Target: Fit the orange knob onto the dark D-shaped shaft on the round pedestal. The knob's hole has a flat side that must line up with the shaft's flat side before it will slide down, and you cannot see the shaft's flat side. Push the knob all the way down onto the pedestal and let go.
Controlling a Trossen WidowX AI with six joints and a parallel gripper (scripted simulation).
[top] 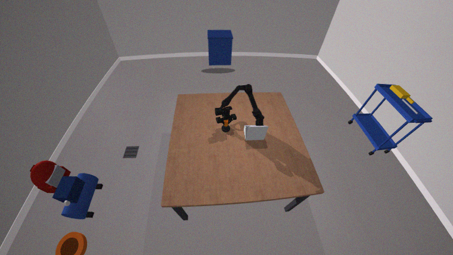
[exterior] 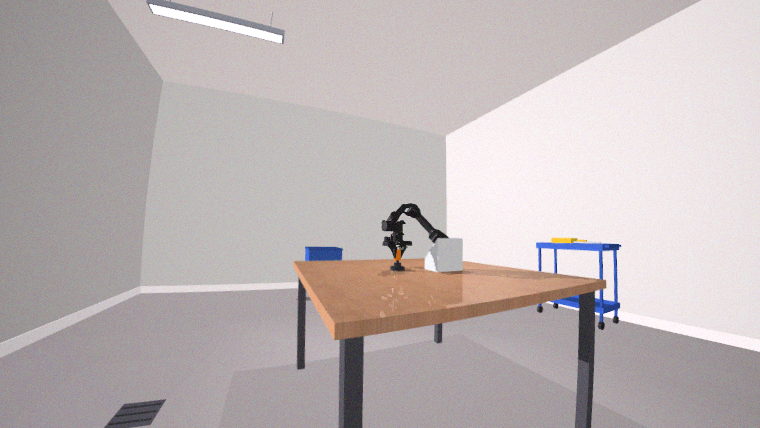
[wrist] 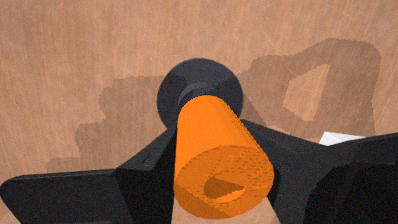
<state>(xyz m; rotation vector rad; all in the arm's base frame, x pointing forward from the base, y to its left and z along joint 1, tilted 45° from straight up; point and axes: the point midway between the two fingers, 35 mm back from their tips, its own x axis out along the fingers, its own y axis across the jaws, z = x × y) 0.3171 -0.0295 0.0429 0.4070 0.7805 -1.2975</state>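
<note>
The orange knob (top: 226, 122) (exterior: 398, 254) (wrist: 212, 131) is upright between the fingers of my gripper (top: 226, 123) (exterior: 397, 257) (wrist: 207, 129), which is shut on it. The knob's top shows a D-shaped opening in the wrist view. The round dark pedestal (top: 225, 129) (exterior: 397, 268) (wrist: 169, 96) stands on the table directly below the knob. In the wrist view the knob's lower end overlaps the raised collar at the pedestal's middle. The shaft is hidden by the knob, and I cannot tell how far the knob is down on it.
A pale grey block (top: 256, 133) (exterior: 449, 255) (wrist: 339, 139) stands on the wooden table (top: 196, 177) (exterior: 425, 297), to the right of the pedestal and in front of the arm's base. A blue cart (top: 374, 131) (exterior: 577, 246) stands on the floor to the right, away from the table.
</note>
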